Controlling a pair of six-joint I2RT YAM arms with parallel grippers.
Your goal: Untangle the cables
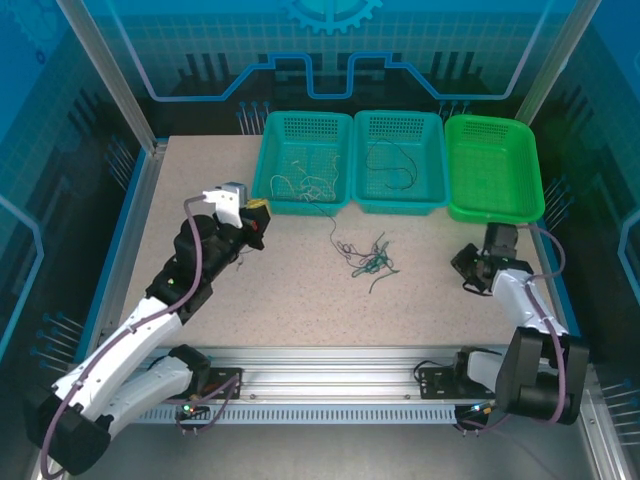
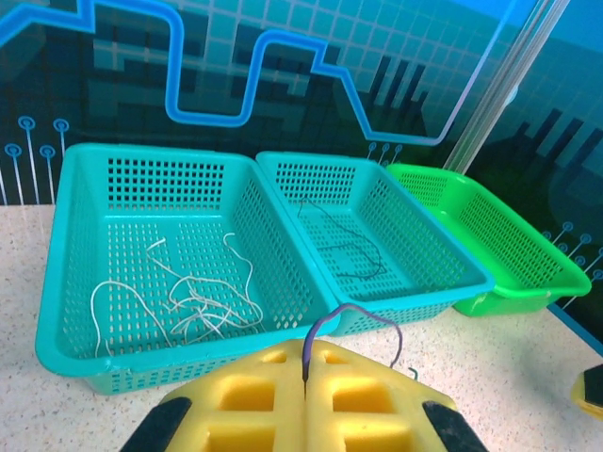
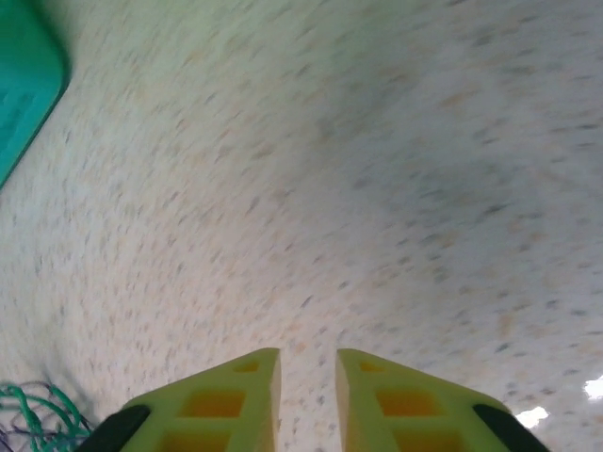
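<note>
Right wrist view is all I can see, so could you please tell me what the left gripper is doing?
Observer: The left gripper is shut on a purple wire.
Operator: Thanks. Where does the main tangle lie?
Observer: The tangle lies on the table in front of the middle teal basket, between the arms.
Operator: And what is in the baskets?
Observer: Whitish wires lie in the left teal basket, dark wires in the middle one.

No words, numbers or brand marks can be read anywhere; the blue printed back wall [image 1: 200, 50] carries only a pale gear-wheel outline [image 1: 331, 12] and circuit-like line patterns, with no lettering on them
</note>
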